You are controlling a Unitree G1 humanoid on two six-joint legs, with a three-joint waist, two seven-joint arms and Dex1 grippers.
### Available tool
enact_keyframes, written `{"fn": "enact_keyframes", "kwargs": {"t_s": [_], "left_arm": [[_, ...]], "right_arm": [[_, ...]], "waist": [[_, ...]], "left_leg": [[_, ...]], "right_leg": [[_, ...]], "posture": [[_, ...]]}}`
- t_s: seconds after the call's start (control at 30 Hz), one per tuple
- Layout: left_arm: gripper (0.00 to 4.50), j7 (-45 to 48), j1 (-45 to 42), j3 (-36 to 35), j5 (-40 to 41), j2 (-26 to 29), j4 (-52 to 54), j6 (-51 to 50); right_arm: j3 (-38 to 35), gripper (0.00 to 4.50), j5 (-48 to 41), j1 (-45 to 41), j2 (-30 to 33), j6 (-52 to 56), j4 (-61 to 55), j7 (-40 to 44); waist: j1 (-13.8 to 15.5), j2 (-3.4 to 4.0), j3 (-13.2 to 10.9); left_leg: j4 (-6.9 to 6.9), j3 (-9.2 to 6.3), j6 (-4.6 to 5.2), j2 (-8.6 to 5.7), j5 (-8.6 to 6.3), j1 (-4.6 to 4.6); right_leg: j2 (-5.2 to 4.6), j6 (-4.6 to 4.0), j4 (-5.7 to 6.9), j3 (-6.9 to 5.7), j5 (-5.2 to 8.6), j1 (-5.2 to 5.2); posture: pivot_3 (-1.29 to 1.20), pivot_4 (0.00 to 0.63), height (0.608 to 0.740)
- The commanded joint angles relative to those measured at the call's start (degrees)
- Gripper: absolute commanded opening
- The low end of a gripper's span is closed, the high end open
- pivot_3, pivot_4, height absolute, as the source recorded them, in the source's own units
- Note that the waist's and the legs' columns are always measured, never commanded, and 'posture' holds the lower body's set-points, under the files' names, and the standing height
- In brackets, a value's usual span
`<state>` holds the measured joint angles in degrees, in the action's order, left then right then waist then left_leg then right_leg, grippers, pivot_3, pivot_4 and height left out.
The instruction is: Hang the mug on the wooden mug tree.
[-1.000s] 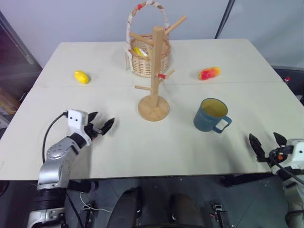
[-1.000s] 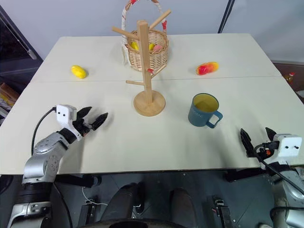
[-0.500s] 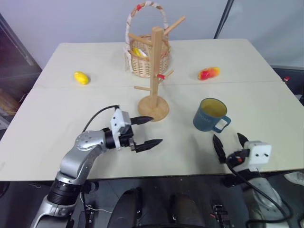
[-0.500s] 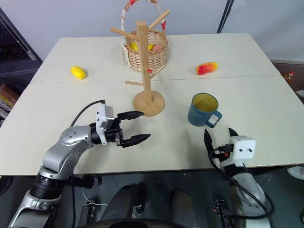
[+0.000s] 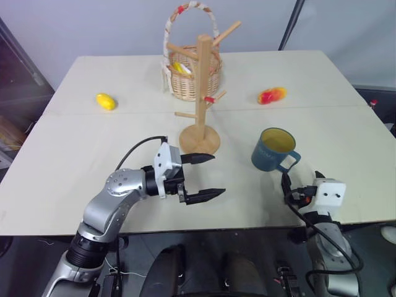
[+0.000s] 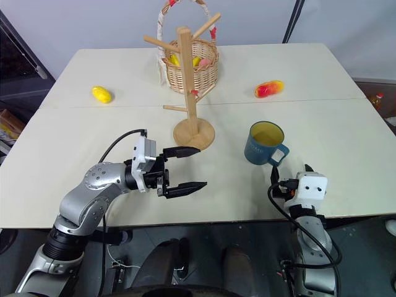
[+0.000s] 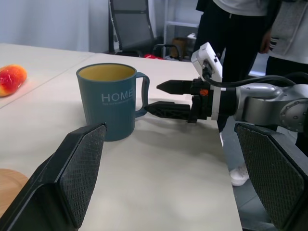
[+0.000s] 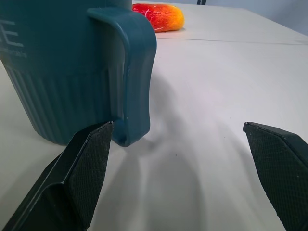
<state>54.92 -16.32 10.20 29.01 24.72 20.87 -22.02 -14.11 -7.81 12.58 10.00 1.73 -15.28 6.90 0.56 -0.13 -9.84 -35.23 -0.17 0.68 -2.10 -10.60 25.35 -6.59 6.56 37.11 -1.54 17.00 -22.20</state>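
At the near edge of the pale wooden table (image 5: 346, 124), the robot's right gripper (image 5: 301, 184) points forward with its two black fingers spread wide and gripping nothing, their tips just short of the dark teal-blue mug (image 5: 274, 150). The right wrist view places one finger close beside the foot of the mug's loop handle (image 8: 137, 72); whether they touch cannot be told. The mug stands upright on the table's right half, its yellow inside showing, its handle turned toward the near right corner, where the right gripper is.

To its left, the left gripper (image 5: 207, 176) hangs over the table's middle, pointing to the right toward the mug, its two black fingers parted wide and empty. In the left wrist view the mug bears the white word "HOME", with dark-clothed people standing beyond the table's edge.

Just behind the left gripper stands the light wooden mug tree (image 5: 200, 99), an upright post on a round disc base with angled pegs, one tipped red and all of them bare. The mug sits well apart from it, to the right.

Farther back, a woven wicker basket (image 5: 189, 74) with a tall wrapped handle sits directly behind the tree. A small yellow fruit (image 5: 106, 100) lies on the left, and a red-and-orange fruit (image 5: 272, 95) lies on the right, beyond the mug.
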Motion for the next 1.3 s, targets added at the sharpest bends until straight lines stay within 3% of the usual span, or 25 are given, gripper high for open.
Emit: {"fn": "enact_keyframes", "kwargs": {"t_s": [0.03, 0.6, 0.7, 0.87, 0.9, 1.03, 1.17, 1.3], "left_arm": [[4.50, 0.17, -0.39, -0.14, 0.86, -0.15, 1.91, 0.65], [4.50, -0.74, 0.16, 0.24, 0.13, -1.00, 2.08, 1.58], [4.50, -0.98, 0.09, 0.15, 0.13, -1.01, 2.22, 1.46], [4.50, -1.01, 0.42, 0.19, -0.20, -0.97, 1.80, 2.09], [4.50, -1.00, 0.45, 0.18, -0.25, -0.98, 1.69, 2.20], [4.50, -1.41, 0.79, -0.44, -0.70, -0.86, 0.69, 2.84], [4.50, -2.25, 2.34, -2.92, -1.52, -0.04, -1.78, 4.21], [4.50, -3.49, 3.64, -5.89, -1.98, 0.72, -3.92, 6.12]], "right_arm": [[-1.15, 4.45, 0.95, -1.67, 0.58, -1.50, 0.44, -1.22], [-0.74, 4.45, 1.91, -8.48, 0.37, -0.25, 6.27, -3.77], [-0.47, 3.07, 0.36, -8.71, 0.24, 0.16, 6.38, -2.31], [0.25, 0.39, -1.70, -8.23, 0.06, 0.38, 5.50, 0.02], [0.40, 0.06, -1.97, -8.14, 0.01, 0.39, 5.22, 0.30], [2.80, 0.06, -0.71, -7.18, 3.01, 0.60, 1.81, 4.21], [9.44, 0.06, 8.51, -5.94, 16.25, -2.41, -4.79, 14.38], [11.40, 0.06, 8.45, -10.94, 25.80, -0.57, -11.11, 22.73]], "waist": [[0.00, 0.00, 0.00], [-0.04, 0.00, 0.00], [-0.04, 0.00, 0.00], [-0.03, 0.00, 0.00], [-0.04, 0.00, 0.00], [-0.06, 0.00, 0.00], [-0.23, 0.02, -0.01], [-0.32, 0.00, -0.02]], "left_leg": [[0.00, 0.00, 0.00, 0.00, 0.00, 0.00], [-0.02, 0.00, 0.01, 0.00, 0.01, 0.00], [-0.02, 0.00, 0.01, 0.00, 0.01, 0.00], [-0.03, 0.00, 0.01, 0.00, 0.01, 0.00], [-0.03, 0.00, 0.01, 0.00, 0.01, 0.00], [-0.04, 0.00, 0.01, 0.01, 0.01, -0.01], [-0.05, 0.02, 0.01, -0.01, 0.01, 0.00], [-0.05, -0.01, 0.01, 0.06, 0.01, -0.03]], "right_leg": [[0.06, 0.00, 0.00, 0.00, 0.00, 0.00], [0.12, 0.15, 0.05, 0.00, -0.08, 0.00], [0.13, 0.16, 0.06, 0.00, -0.09, 0.00], [0.13, 0.17, 0.06, 0.00, -0.09, 0.01], [0.13, 0.18, 0.06, 0.00, -0.09, 0.01], [0.14, 0.18, 0.07, 0.00, -0.09, 0.00], [0.14, 0.17, 0.07, 0.02, -0.09, 0.00], [0.20, 0.18, 0.10, -0.01, -0.09, 0.01]], "posture": [[0.00, 0.150, 0.740], [0.00, 0.150, 0.740], [0.00, 0.150, 0.740], [0.00, 0.150, 0.740], [0.00, 0.150, 0.740], [0.00, 0.150, 0.740], [0.00, 0.150, 0.740], [0.00, 0.150, 0.740]]}}
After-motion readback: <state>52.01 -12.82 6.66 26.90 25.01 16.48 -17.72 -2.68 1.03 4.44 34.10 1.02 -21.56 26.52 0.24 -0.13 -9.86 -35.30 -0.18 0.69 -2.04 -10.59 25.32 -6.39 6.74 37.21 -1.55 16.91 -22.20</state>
